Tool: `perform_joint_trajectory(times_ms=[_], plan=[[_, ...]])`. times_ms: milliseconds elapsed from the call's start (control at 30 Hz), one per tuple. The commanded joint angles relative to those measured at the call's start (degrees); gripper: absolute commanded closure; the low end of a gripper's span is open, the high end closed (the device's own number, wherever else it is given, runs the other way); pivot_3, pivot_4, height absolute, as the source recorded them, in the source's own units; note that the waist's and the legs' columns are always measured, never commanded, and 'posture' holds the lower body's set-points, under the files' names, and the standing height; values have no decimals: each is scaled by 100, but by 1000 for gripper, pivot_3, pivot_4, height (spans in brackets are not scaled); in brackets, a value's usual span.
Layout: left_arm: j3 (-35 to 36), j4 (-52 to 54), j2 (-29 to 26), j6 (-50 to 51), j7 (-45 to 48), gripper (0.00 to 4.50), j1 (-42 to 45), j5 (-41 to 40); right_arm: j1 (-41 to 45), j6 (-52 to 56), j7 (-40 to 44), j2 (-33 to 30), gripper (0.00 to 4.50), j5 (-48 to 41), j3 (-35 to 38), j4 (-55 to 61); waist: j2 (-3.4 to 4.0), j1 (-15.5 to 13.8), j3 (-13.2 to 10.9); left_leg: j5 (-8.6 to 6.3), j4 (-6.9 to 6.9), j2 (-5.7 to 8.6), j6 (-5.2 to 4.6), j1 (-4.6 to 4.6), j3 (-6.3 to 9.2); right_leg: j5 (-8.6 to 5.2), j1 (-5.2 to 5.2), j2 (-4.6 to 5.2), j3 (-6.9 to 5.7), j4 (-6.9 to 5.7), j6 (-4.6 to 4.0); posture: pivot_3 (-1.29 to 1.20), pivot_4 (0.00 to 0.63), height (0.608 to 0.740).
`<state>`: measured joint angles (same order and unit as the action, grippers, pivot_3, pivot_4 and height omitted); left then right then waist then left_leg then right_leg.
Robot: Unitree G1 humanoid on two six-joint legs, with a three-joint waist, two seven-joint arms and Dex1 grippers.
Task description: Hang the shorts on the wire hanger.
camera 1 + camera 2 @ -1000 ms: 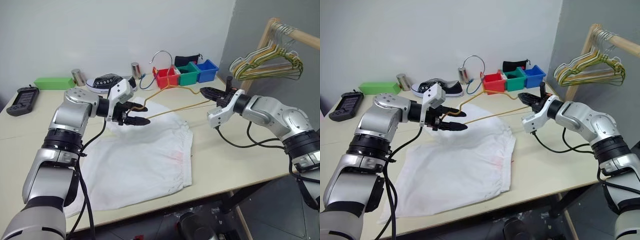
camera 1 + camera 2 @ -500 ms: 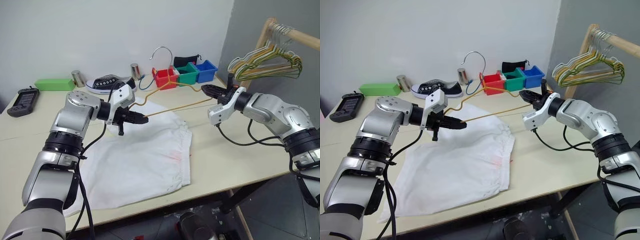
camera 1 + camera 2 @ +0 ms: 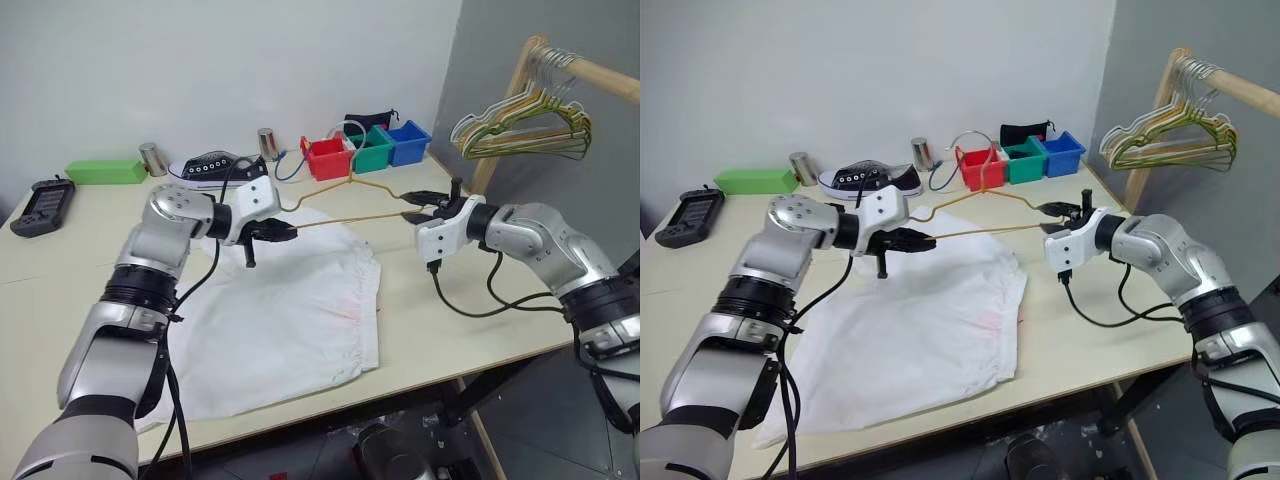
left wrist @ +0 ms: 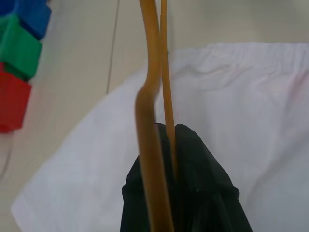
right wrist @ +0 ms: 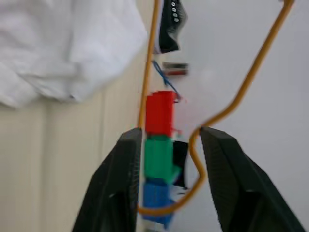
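The white shorts (image 3: 290, 300) lie spread flat on the table, waistband toward the right. The pale yellow wire hanger (image 3: 350, 215) is held above their far edge, its hook toward the coloured bins. My left gripper (image 3: 285, 232) is shut on the hanger's left end; in the left wrist view the wire (image 4: 149, 96) runs out from between the black fingers (image 4: 193, 183) over the shorts (image 4: 251, 96). My right gripper (image 3: 420, 203) is at the hanger's right end, open; its fingertips (image 5: 130, 140) stand apart, with the wire (image 5: 241, 92) looping between them.
Red, green and blue bins (image 3: 365, 148), a black sneaker (image 3: 215, 166), two metal cans (image 3: 152, 158), a green box (image 3: 105, 170) and a black device (image 3: 40, 203) line the table's far side. A wooden rack with a bunch of hangers (image 3: 520, 120) stands right.
My left gripper closed on the hanger's left end. My right gripper rolled, sank a little and opened from its grip on the right end. The hanger's hook tipped lower.
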<state>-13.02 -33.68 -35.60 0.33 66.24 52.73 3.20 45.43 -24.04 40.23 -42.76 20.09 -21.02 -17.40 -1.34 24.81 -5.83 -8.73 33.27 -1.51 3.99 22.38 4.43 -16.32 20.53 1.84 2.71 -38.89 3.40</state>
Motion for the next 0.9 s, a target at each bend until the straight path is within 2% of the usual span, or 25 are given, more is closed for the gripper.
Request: perform_joint_trajectory(times_ms=[33, 267, 633, 800, 900], plan=[[-98, -82, -13, -955, -785, 4500, 107, 551, -79, 1441, 756, 91, 1699, -1083, 623, 767, 0, 25, 0, 0, 1, 0, 0, 0, 0, 0, 0, 0, 0, -1, 0, -356, 31, 740], [-135, 324, 61, -1647, -1337, 4500, -54, 859, -60, 2387, 811, 117, 55, -1085, 889, 827, 0, 63, 0, -1, 14, -1, 1, 0, 1, 2, -2, 1, -2, -7, 3, -351, 31, 740], [-281, 1003, 66, -2303, -1840, 4500, -149, 1363, 157, 2561, 602, 155, 25, -546, 701, 23, 0, 49, 0, -1, 14, 1, 1, 7, -2, 1, 2, 3, -2, -3, 4, -328, 29, 740], [-376, 1087, 16, -2485, -1961, 4500, -222, 1649, 266, 2206, 415, 127, 25, -225, 624, -270, 0, 57, 0, -1, 14, 1, 1, 6, -2, 2, 3, 3, -2, -5, 4, -323, 28, 740], [-423, 1173, -6, -2542, -1962, 4500, -319, 1729, 245, 2105, 515, 132, 542, -240, 644, -282, 0, 52, 0, -1, 14, 2, 1, 6, -2, 2, 3, 3, -2, -5, 4, -317, 28, 740]])
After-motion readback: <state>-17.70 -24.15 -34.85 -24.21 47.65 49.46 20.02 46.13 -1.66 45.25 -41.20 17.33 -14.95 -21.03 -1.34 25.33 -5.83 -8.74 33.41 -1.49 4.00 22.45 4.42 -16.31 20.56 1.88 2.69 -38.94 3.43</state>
